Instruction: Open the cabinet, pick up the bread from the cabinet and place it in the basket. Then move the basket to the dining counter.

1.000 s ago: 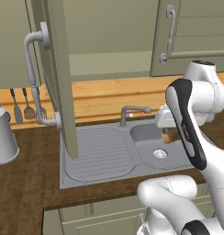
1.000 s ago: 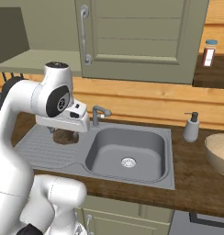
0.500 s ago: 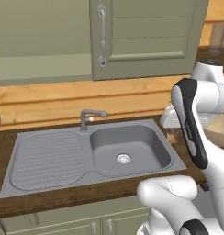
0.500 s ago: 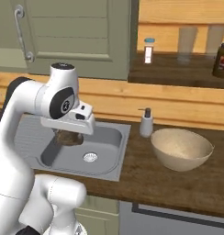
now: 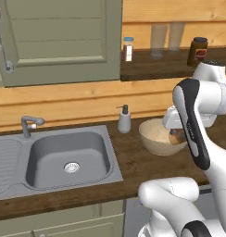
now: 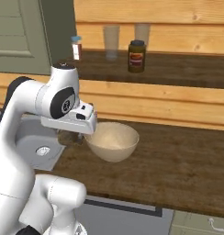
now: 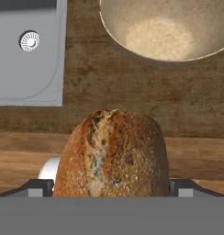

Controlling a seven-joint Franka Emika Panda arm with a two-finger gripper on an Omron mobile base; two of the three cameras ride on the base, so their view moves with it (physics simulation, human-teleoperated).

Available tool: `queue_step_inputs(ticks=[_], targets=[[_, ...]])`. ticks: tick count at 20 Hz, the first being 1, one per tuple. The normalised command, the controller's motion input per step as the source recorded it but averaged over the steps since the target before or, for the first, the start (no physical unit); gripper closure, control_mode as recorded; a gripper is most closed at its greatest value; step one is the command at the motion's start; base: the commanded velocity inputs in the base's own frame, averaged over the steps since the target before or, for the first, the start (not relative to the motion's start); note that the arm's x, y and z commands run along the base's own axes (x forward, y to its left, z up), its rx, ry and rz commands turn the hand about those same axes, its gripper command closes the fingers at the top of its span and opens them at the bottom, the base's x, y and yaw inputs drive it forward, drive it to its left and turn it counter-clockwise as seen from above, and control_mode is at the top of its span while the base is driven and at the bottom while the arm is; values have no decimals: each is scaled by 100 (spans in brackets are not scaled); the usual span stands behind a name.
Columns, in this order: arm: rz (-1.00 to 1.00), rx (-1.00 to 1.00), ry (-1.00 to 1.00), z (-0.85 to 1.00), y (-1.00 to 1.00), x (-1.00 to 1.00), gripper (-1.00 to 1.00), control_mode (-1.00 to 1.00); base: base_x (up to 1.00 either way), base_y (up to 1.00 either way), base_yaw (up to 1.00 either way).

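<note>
The two-finger gripper (image 7: 112, 186) holds the golden-brown crusty bread loaf (image 7: 113, 153) between its dark finger tips, one of which shows at each side of the loaf, so the jaws stand wide and are closed on the bread. In the hand view the loaf covers the lower centre, with its split crust facing the camera. The round tan-beige smooth-sided basket (image 7: 162, 30) stands on the dark brown wooden worktop (image 7: 81, 87), apart from the bread, and holds nothing. In the right base view the hand (image 6: 70, 121) hangs above the worktop just beside the basket (image 6: 111, 140), on the sink side of its rim. In the left base view the bread (image 5: 176, 137) shows as a small brown lump under the hand, next to the basket (image 5: 159, 136). The grey steel sink (image 5: 68, 157) with its grey tap (image 5: 29, 125) lies to the left of the basket, and a pale grey soap dispenser (image 5: 124, 119) stands between them at the rear of the worktop. The sage-green panelled cabinet door (image 5: 59, 41) hangs above the sink. A dark jar with a red label (image 6: 137, 56) stands on the wooden shelf (image 6: 178, 71) behind.
</note>
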Motion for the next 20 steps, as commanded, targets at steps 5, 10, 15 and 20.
queue_step_inputs(ticks=[5,10,15,20], targets=[[0,0,0,0,0,0,100,100,0,-70,0],[0,0,0,0,-2,32,100,-100,0,0,0],[0,0,0,-5,18,70,100,-100,0,0,0],[0,-4,0,-50,15,75,100,-100,0,0,0]])
